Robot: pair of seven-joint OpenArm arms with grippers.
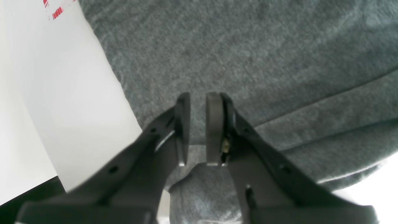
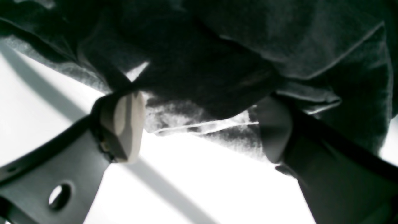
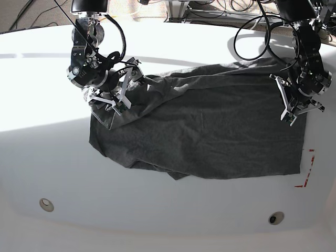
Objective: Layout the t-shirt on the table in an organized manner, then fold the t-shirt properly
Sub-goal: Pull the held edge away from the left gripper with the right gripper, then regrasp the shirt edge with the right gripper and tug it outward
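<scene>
Base view, t-shirt [image 3: 210,131] spread between end effectors, left end effector [image 3: 298,108] nearly clenched, right end effector [image 3: 119,93] released over bunched cloth

Black cables [image 3: 210,10] beyond the far edge.

Black cables [image 3: 247,9] lie tangled along the top edge of the base view. Bright light washes the upper left.
</scene>
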